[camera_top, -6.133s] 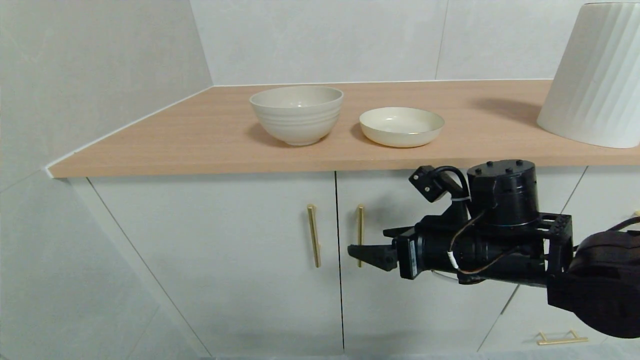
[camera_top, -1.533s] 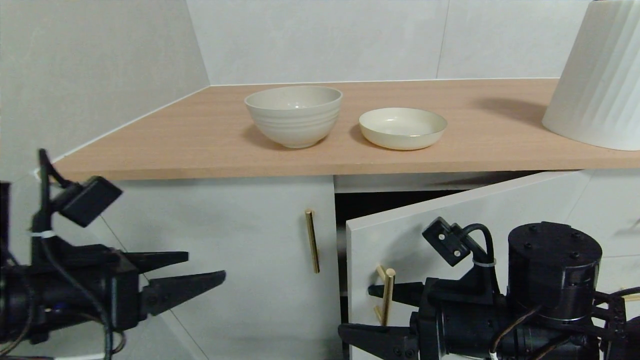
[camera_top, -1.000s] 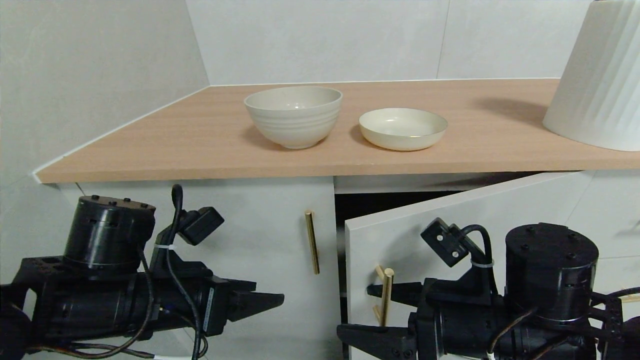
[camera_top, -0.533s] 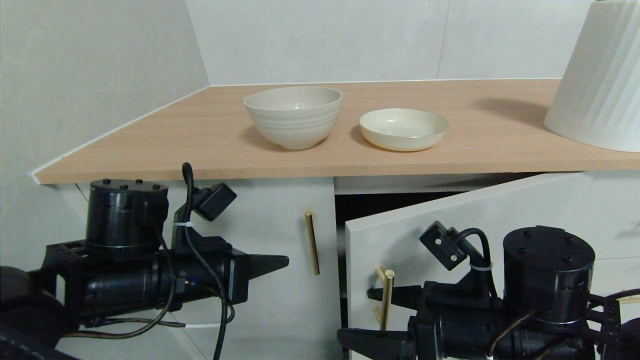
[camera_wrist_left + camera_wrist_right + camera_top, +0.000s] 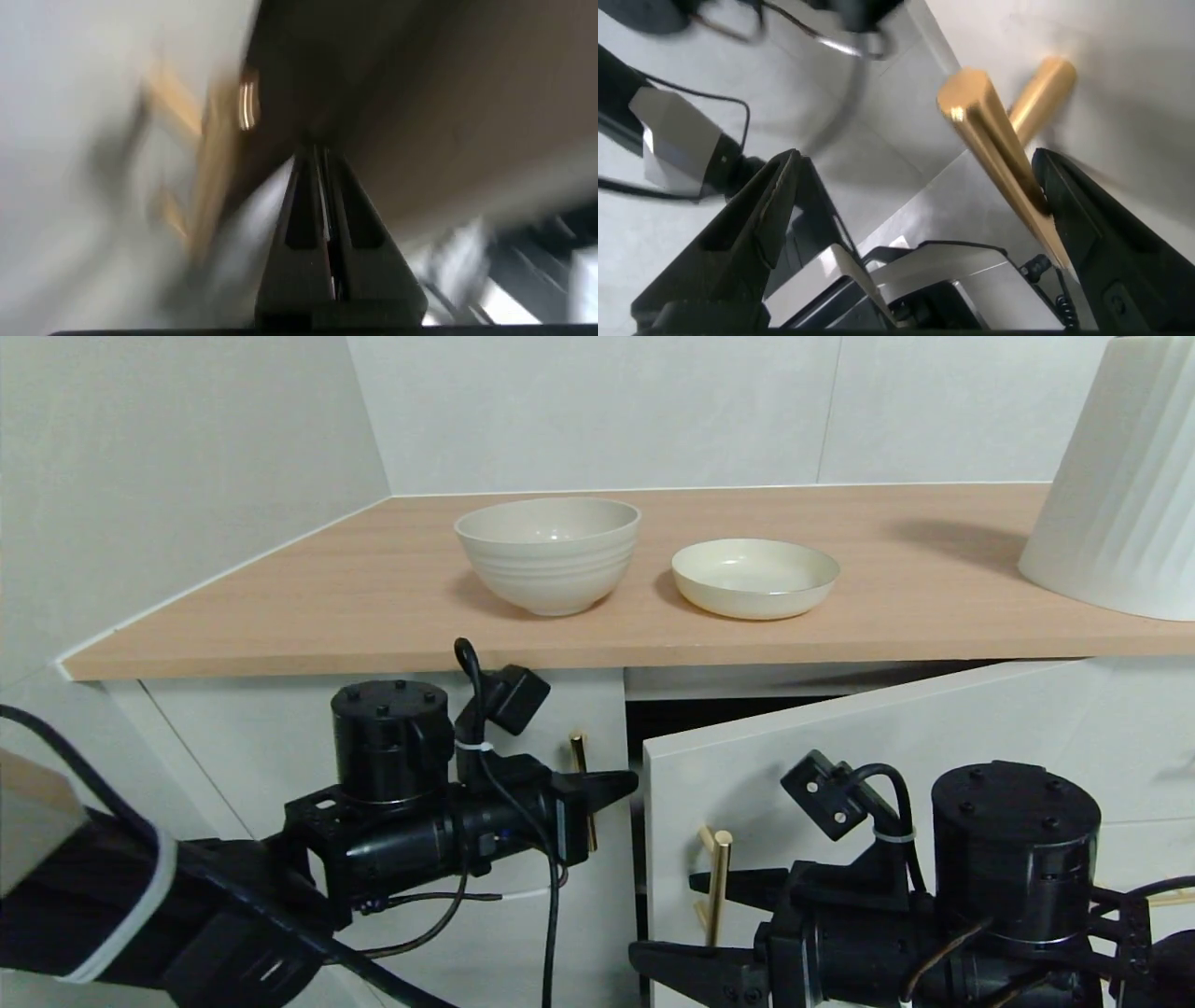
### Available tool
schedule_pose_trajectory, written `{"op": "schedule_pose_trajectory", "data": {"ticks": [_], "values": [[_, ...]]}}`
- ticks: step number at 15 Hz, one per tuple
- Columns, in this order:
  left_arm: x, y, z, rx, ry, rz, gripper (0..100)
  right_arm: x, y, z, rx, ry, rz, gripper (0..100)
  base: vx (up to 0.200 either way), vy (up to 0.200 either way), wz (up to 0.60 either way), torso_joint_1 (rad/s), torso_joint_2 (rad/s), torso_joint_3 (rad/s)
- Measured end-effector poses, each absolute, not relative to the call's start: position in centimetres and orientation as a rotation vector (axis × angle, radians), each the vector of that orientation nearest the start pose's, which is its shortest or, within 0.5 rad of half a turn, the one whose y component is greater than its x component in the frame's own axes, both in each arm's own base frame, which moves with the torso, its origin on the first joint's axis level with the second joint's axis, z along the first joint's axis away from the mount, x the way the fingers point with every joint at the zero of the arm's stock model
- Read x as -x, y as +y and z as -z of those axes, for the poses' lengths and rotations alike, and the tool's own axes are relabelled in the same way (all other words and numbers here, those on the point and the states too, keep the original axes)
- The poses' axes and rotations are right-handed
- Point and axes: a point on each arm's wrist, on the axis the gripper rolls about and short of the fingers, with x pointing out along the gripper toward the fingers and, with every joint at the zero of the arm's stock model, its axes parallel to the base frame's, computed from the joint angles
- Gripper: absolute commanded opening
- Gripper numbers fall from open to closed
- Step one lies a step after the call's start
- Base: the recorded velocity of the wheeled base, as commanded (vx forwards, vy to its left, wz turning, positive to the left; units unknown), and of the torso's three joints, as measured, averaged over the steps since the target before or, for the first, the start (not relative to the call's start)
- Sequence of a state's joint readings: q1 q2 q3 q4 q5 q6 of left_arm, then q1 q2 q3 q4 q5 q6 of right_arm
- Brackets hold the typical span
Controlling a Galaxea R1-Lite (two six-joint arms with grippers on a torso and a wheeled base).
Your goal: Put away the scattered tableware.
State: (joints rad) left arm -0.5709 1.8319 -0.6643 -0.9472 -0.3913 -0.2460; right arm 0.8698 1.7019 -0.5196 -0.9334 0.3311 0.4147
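A deep cream bowl (image 5: 547, 553) and a shallow cream dish (image 5: 754, 577) stand side by side on the wooden countertop (image 5: 327, 607). Below it, the right cabinet door (image 5: 840, 756) stands ajar with a dark gap beside it. My right gripper (image 5: 670, 917) is open, its fingers on either side of that door's gold handle (image 5: 717, 887); the right wrist view shows the handle (image 5: 999, 159) between the open fingers (image 5: 775, 215). My left gripper (image 5: 621, 782) is shut and empty, its tip by the closed left door's gold handle (image 5: 579, 784) and the gap. Its fingers (image 5: 304, 205) are pressed together, with a blurred handle (image 5: 201, 177) beside them.
A large white ribbed shade (image 5: 1116, 485) stands on the countertop at the right. Tiled walls close in the back and the left side. The left cabinet door (image 5: 233, 747) is closed.
My left arm has come in from the left, shut its fingers and moved right to the gap between the doors. The right door went from closed to ajar. The right gripper has barely moved lately.
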Motion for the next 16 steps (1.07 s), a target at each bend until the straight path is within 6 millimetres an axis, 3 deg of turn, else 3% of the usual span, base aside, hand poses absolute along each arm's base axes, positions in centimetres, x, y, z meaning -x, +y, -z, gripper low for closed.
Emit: {"op": "schedule_pose_trajectory", "data": {"ticks": [3, 6, 9, 16], "values": [[-26.0, -19.2, -11.6, 0.212, 0.24, 0.949, 0, -17.2, 21.3, -14.1, -0.293, 0.486, -1.101, 100, 0.0, 0.0, 0.0, 0.0, 0.0, 0.0], [-25.3, -19.9, -10.2, 0.204, 0.263, 0.967, 0, -17.2, 21.1, -14.2, -0.294, 0.471, -1.075, 100, 0.0, 0.0, 0.0, 0.0, 0.0, 0.0], [-25.0, -20.3, -9.8, 0.2, 0.278, 0.976, 0, -17.1, 20.9, -14.5, -0.295, 0.461, -1.072, 100, 0.0, 0.0, 0.0, 0.0, 0.0, 0.0], [-25.1, -20.4, -10.1, 0.205, 0.252, 0.969, 0, -17.7, 18.9, -14.5, -0.153, 0.351, -0.854, 100, 0.0, 0.0, 0.0, 0.0, 0.0, 0.0]]}}
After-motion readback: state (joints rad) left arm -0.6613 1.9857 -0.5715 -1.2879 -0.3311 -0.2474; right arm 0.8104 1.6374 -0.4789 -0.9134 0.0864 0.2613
